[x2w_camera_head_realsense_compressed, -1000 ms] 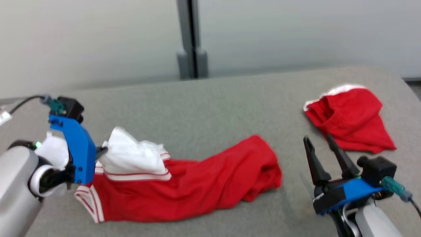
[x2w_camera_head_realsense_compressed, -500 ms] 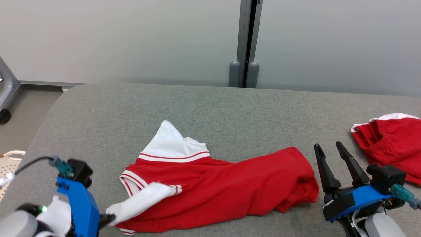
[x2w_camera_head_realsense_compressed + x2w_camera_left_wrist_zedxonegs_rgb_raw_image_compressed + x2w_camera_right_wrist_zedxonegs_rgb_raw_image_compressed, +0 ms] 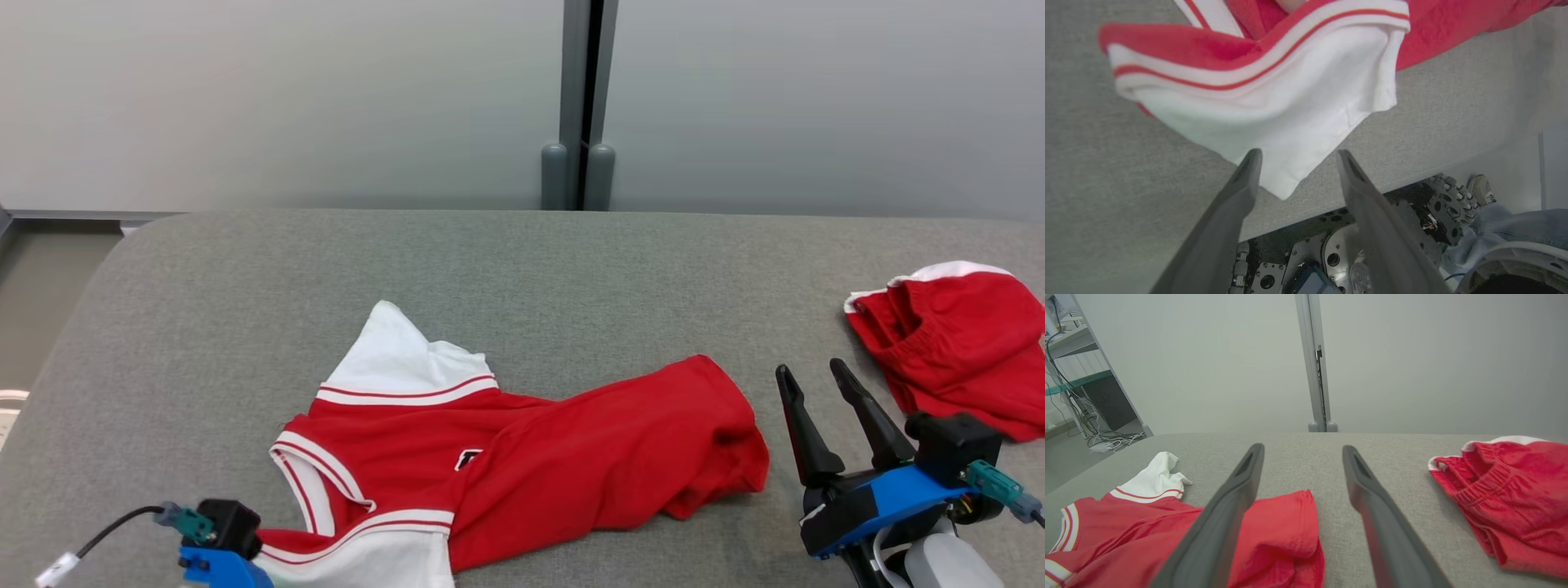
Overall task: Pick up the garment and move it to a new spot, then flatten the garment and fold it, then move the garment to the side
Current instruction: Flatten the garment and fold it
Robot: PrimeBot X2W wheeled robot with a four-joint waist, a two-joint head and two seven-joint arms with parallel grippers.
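Note:
The garment [image 3: 571,457] is a red shirt with white, red-striped sleeves, lying crumpled across the middle of the grey table [image 3: 490,269]. In the left wrist view my left gripper [image 3: 1298,157] is open, and the tip of the white sleeve [image 3: 1274,122] lies loose between its spread fingers near the table's front edge. Its blue mount [image 3: 220,563] shows at the head view's bottom left. My right gripper [image 3: 810,369] stands open and empty just right of the shirt's hem [image 3: 1282,526], fingers pointing away from me.
A second red garment with an elastic band [image 3: 955,359] lies bunched at the table's right. Below the table's front edge I see my base and a person's jeans and shoe [image 3: 1527,220]. A grey wall with a post [image 3: 578,98] stands behind the table.
My left gripper has opened and let go of the white sleeve, which now lies by the front edge. The head camera has shifted. The right gripper has stayed put.

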